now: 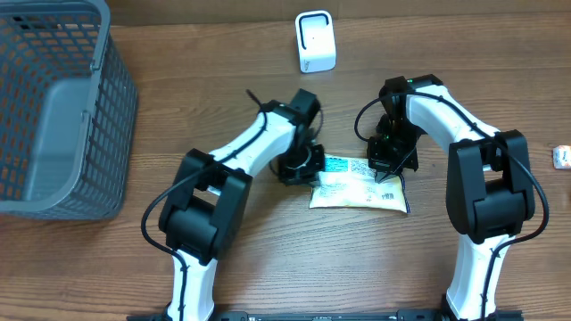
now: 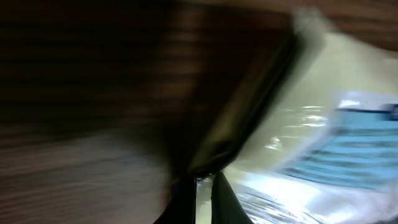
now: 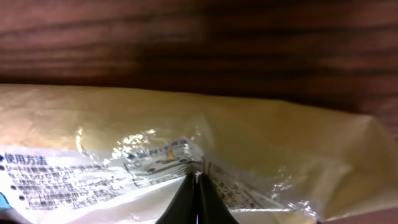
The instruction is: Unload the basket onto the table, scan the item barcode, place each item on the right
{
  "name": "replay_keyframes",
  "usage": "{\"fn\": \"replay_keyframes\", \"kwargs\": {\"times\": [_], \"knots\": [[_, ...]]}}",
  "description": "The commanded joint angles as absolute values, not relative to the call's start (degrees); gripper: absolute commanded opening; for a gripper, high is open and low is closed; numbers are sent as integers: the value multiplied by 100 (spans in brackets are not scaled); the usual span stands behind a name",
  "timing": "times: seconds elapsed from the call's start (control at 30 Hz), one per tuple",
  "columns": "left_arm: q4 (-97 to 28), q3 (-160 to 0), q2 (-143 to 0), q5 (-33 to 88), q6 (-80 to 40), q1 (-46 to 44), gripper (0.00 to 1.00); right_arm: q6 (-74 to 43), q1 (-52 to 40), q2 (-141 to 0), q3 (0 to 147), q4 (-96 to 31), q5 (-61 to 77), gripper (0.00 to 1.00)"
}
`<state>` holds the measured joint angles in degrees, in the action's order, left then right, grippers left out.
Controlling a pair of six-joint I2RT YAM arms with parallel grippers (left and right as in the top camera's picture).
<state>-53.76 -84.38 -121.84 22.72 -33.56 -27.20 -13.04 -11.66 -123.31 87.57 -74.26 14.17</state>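
Packet (image 1: 357,189) lies crosswise at frame centre — left gripper (image 1: 308,166) closed at its left end, right gripper (image 1: 390,175) pinching its right — scanner (image 1: 315,42) upper centre.

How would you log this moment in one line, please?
left gripper shut by packet edge | right gripper shut on packet | scanner standing apart

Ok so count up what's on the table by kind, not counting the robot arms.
Grey mesh basket: 1
White scanner: 1
Yellow packet: 1
Small white item at the right edge, too small to identify: 1
Total: 4
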Motion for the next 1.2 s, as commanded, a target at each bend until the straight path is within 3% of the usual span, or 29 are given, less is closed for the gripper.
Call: {"fn": "replay_keyframes", "kwargs": {"times": [0.0,0.3,0.47,0.53,0.57,0.63,0.67,0.7,0.8,1.07,1.17], "knots": [[-5430,-8230,-12145,1288,-3476,-2331,4,-1461,-958,-12324,8567,-7288,563,4],[-6506,-9185,-12108,1203,-3081,-1564,4,-1693,-902,-12311,9539,-8068,-8,5],[-7022,-9891,-12103,1203,-3085,-1529,6,-1758,-982,-12311,10615,-8982,165,14],[-6956,-9983,-12103,1201,-3087,-1527,29,-1752,-1133,-12304,10908,-9192,154,19],[-6853,-9988,-12103,1199,-3087,-1525,47,-1726,-1238,-12298,10982,-9198,156,21],[-6670,-9988,-12103,1184,-3089,-1476,85,-1715,-1498,-12276,10995,-9100,134,36],[-6591,-9988,-12103,1186,-3089,-1422,96,-1715,-1664,-12276,10991,-9050,104,45],[-6547,-9988,-12103,1188,-3114,-1356,100,-1715,-1835,-12280,10962,-8989,27,54],[-6595,-9988,-12103,1188,-3221,-1057,100,-1874,-2344,-12280,10787,-8766,-475,67],[-7076,-9988,-12103,1199,-3216,-178,100,-2327,-3227,-12280,10418,-8357,-1096,75],[-7181,-9985,-12103,1199,-3216,25,100,-2554,-3496,-12283,10208,-8232,-1229,92]]}}
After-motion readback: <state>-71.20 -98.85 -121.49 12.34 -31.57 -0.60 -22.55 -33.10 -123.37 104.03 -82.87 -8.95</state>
